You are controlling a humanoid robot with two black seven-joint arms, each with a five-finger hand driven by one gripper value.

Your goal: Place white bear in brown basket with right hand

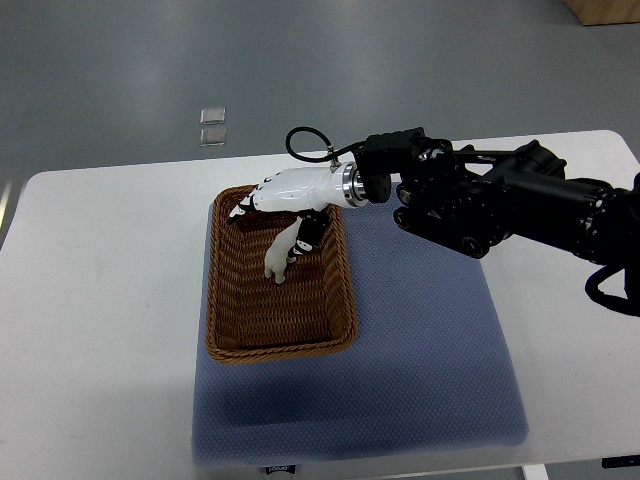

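— Top view: where is your right hand (285, 205) now?
— It is over the far end of the brown basket (280, 275), and the fingers hold the white bear (282, 252).
— And the bear?
— It hangs inside the basket, near the far wall. The basket stands on a blue mat (430, 350).

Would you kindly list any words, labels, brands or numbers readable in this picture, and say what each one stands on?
Small dark tag on the near edge of the blue-grey fabric mat: pale print, too small and blurred to read.
No print shows on the brown woven wicker basket, the white toy bear or the right hand.
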